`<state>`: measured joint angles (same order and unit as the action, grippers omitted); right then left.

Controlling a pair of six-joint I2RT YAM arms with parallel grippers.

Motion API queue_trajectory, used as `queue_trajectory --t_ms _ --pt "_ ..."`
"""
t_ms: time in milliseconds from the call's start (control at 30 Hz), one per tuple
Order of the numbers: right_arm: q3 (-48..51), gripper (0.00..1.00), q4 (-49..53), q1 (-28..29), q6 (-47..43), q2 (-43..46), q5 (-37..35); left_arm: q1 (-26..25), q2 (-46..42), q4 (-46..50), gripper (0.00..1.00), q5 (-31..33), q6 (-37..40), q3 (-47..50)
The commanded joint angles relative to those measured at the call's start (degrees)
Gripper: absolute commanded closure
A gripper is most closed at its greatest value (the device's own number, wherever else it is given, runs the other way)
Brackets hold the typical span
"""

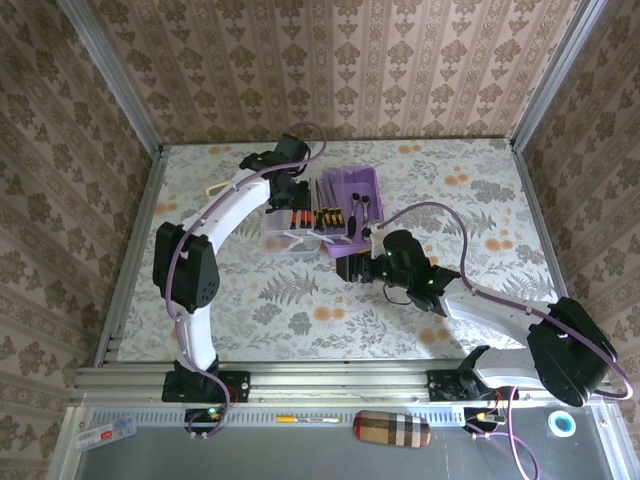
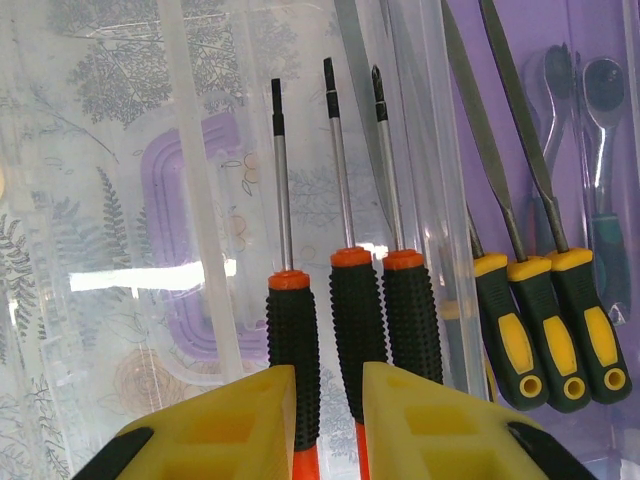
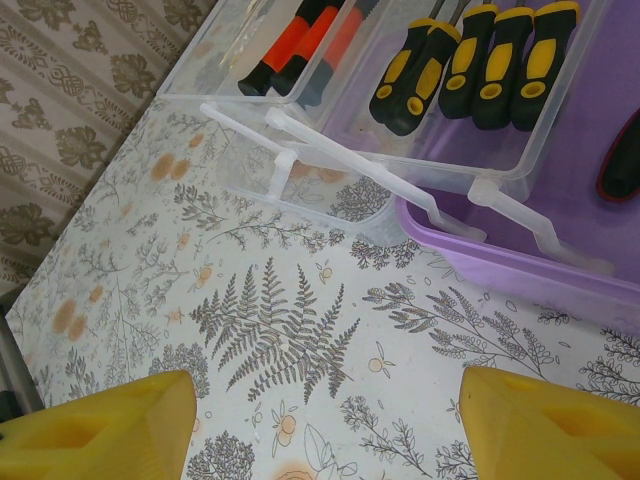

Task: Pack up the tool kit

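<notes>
The tool kit's purple box (image 1: 348,180) lies open at the table's middle, its clear lid (image 1: 285,240) spread out to its left. Three black-orange screwdrivers (image 2: 350,320) lie side by side on the clear plastic, over the purple handle (image 2: 180,230). My left gripper (image 2: 330,420) hovers over their handles, its yellow fingers a little apart, gripping nothing I can see. Yellow-black tools (image 2: 545,330) and a ratchet wrench (image 2: 600,110) rest in the purple part. My right gripper (image 3: 330,420) stands wide open over bare table, near the box's purple wall (image 3: 500,250).
Clear latch arms (image 3: 300,150) stick out from the lid toward the right gripper. A black and red handle (image 3: 622,160) lies in the box. Metal rails edge the floral table (image 1: 250,300). A plaid case (image 1: 392,428) sits on the near ledge.
</notes>
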<state>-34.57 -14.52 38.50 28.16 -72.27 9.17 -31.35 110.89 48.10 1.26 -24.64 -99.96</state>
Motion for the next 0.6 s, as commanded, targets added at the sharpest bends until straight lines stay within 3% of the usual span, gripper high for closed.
queue_trajectory --t_ms 0,200,333,567 --pt "-0.43 0.28 0.59 -0.01 -1.22 -0.22 -1.52 0.5 -1.79 2.43 0.74 -0.47 0.27 -2.34" --pt "-0.42 0.28 0.78 -0.04 -1.49 -0.23 -1.85 0.69 -9.01 1.31 0.73 1.85 1.13 -0.18" --pt "-0.25 0.28 1.07 -0.07 -1.75 0.38 -2.68 2.76 -18.24 -2.85 0.69 4.83 0.96 7.77" --pt "0.31 0.28 1.16 -0.07 -1.79 0.76 -6.03 9.99 -36.55 -15.35 0.38 6.37 -2.33 28.98"
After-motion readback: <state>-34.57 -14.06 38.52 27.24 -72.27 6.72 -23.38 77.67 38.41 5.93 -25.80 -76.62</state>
